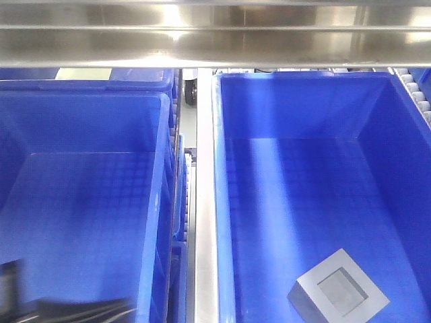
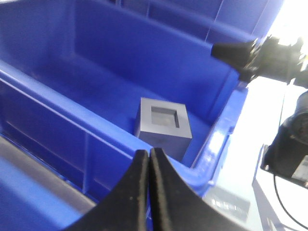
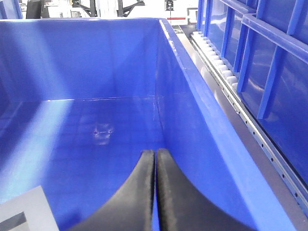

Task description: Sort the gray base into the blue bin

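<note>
1. The base (image 1: 339,291) lies on the floor of the right-hand bin (image 1: 222,202), near its front edge, recess face up.
2. The left tool (image 2: 149,159) has its fingers pressed together, holding nothing. It hangs just outside the bin's near wall, with the base straight ahead and below it, past the rim.
3. The right tool (image 3: 155,161) is likewise pressed together and empty. It hangs over the bin floor, and the base (image 3: 26,211) shows only as a corner low to its left.
4. Neither tool touches the base. Which arm is nearer is hard to judge; the right seems closer.
5. The base looks already sorted.
</note>
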{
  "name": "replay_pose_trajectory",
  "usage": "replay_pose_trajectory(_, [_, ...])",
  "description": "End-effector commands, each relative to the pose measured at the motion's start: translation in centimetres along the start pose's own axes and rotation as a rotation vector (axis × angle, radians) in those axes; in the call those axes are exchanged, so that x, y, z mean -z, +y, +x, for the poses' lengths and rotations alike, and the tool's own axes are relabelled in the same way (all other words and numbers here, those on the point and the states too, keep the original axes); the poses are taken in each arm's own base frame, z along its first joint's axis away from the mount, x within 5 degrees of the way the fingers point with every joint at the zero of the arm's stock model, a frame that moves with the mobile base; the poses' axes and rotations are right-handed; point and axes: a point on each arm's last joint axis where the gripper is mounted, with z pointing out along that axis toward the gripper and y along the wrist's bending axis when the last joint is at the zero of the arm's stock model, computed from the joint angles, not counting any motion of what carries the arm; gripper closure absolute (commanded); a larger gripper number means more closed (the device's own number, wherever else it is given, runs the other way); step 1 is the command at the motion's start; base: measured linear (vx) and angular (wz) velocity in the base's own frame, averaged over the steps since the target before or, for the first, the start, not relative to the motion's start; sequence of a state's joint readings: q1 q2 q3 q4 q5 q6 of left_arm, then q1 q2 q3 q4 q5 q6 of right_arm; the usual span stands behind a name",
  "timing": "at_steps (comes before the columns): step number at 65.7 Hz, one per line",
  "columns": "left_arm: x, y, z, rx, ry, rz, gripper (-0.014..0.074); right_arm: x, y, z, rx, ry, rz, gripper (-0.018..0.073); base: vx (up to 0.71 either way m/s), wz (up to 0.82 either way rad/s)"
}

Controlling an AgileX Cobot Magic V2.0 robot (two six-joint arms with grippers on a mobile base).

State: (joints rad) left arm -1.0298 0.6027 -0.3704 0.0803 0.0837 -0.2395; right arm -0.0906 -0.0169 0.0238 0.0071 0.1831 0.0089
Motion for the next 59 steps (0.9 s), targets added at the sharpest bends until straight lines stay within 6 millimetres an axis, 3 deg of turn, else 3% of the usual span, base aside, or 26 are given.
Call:
replay_pose_trajectory(1, [2.4,-0.1,-1.0,-0.021,-0.118,0.017,0.0603,-0.1,0.0,0.0,0.016,-0.013,0.001,0.0564,0.00,0.00])
replay_pose_trajectory(15, [6.6,0.3,0.0,-0.026,-0.130,-0.012,0.0603,-0.1,0.0,0.0,0.016,-0.013,0.001,0.0564,0.00,0.00])
replay_pose_trajectory(23, [7.8,0.5,0.4,-0.023,-0.137,-0.019,0.0603,-0.1,0.0,0.0,0.016,-0.013,0.001,0.0564,0.00,0.00])
replay_pose_trajectory(59, [8.0,0.6,0.5,-0.035,-0.134,-0.027,0.0603,-0.1,0.0,0.0,0.016,-0.013,0.001,0.0564,0.00,0.00])
